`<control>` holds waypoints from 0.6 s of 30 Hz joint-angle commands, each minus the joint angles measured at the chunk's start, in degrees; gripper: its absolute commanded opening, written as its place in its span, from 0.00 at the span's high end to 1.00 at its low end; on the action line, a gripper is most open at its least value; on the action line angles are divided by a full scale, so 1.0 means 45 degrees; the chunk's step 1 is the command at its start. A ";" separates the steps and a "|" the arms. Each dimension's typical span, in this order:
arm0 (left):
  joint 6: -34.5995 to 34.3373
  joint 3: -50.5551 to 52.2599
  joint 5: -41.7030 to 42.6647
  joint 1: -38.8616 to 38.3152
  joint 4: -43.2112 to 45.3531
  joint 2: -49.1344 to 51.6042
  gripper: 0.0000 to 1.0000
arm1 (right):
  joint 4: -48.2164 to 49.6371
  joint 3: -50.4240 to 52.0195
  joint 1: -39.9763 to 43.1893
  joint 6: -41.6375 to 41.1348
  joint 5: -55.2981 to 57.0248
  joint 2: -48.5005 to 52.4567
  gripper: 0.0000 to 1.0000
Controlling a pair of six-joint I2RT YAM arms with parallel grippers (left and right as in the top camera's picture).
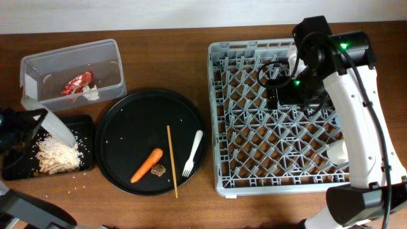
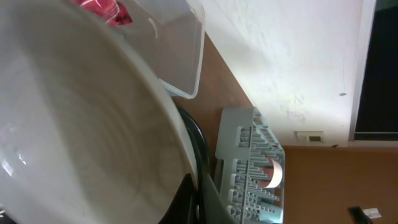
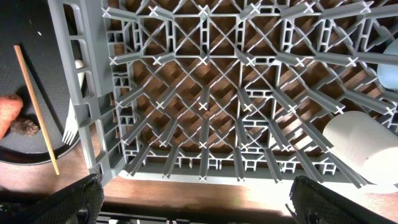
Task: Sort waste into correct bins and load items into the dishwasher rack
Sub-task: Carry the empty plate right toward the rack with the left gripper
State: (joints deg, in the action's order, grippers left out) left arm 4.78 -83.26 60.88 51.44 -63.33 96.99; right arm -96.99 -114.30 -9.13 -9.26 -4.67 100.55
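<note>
White rice [image 1: 57, 154] heaped in shallow black tray [image 1: 16, 166], front left of table. A few loose grains on the wood just beside it.

White plate [image 1: 51, 124] tilted steeply above that tray, lower edge near the rice heap. Left gripper [image 1: 22, 130] clamped on plate's left edge. In the left wrist view the plate [image 2: 74, 124] blocks most of the frame.

Clear tub [image 1: 44, 67] behind black tray, at the back left. Inside it: crumpled red wrapper [image 1: 77, 83], with white scrap [image 1: 92, 94] touching it.

Round black tray [image 1: 137, 124] at centre, between bins and rack. On it: carrot [image 1: 147, 165], with brown food chunk [image 1: 158, 170] just beside its thick end. Thin wooden stick [image 1: 172, 161] lies lengthwise between those two and the white fork [image 1: 193, 153], tines toward the front.

Dishwasher rack [image 1: 254, 184] on the right. Small white cup [image 3: 364, 146] lies on its side among the pegs near the front right corner. Light blue cup [image 3: 388, 71] shows only at the frame edge. Pinkish-white bowl [image 2: 273, 171] stands on edge in the rack.

Right gripper [image 3: 196, 199] over the rack, fingers [image 3: 68, 199] spread wide, nothing between them. Right arm hides the rack's back right part from overhead. Two green lamps lit on that arm.
</note>
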 commanded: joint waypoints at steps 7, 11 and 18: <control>0.1166 -0.0199 0.0311 -0.3701 -0.1452 -0.0287 1.00 | -0.0078 -0.0053 0.0019 0.0010 -0.0160 0.0010 0.01; 0.1151 -0.0199 -0.2584 -0.6849 -0.1433 -0.0418 1.00 | -0.0078 -0.0053 0.0019 0.0010 -0.0160 0.0010 0.01; 0.0792 -0.0199 -0.7490 -1.2080 -0.1520 -0.0413 1.00 | -0.0078 -0.0053 0.0019 0.0010 -0.0155 0.0019 0.01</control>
State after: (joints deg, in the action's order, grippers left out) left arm 8.40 -83.33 41.08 4.47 -70.04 96.95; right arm -97.01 -114.30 -9.13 -9.19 -4.64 100.55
